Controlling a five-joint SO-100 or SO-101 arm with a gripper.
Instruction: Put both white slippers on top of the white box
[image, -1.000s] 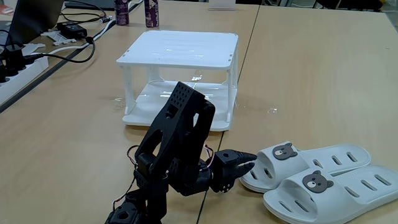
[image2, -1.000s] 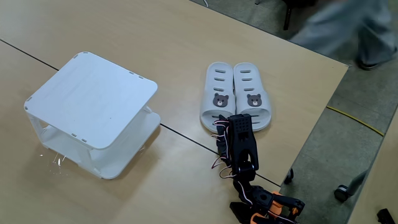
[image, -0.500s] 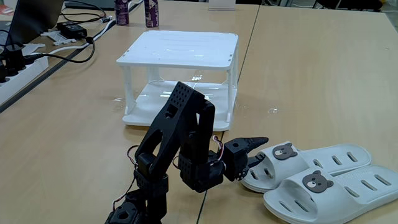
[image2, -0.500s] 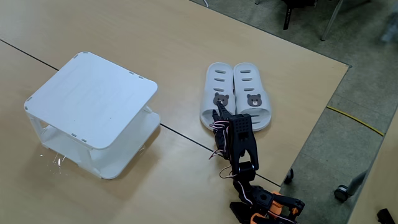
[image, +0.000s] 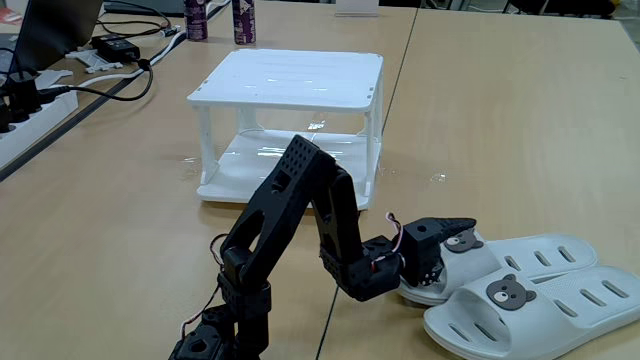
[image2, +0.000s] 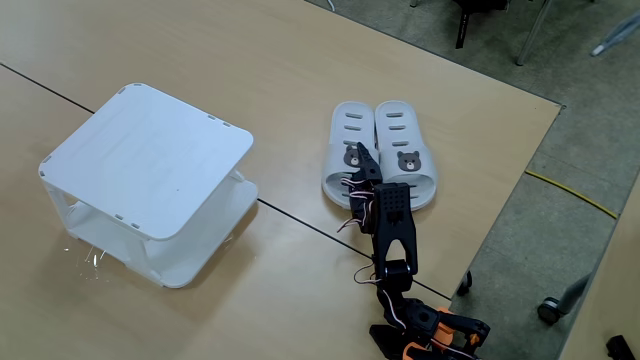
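The two slippers lie side by side on the table, touching along their long edges, soles down and bear faces up. In the low fixed view they sit at the lower right, toes toward the arm; in the high fixed view they lie right of centre, near the table's right edge. The box stands well apart from them, upright, its flat top bare: behind the arm in the low view, at the left in the high one.

The gripper reaches over the toe end of one slipper, the left of the pair in the high view, with its tip at that slipper's bear-faced strap. The jaws look slightly parted around the strap, but the dark fingers blur together, so I cannot tell whether they grip it. The black arm stretches low from its base at the bottom edge.

Cables and a power strip lie at the far left.
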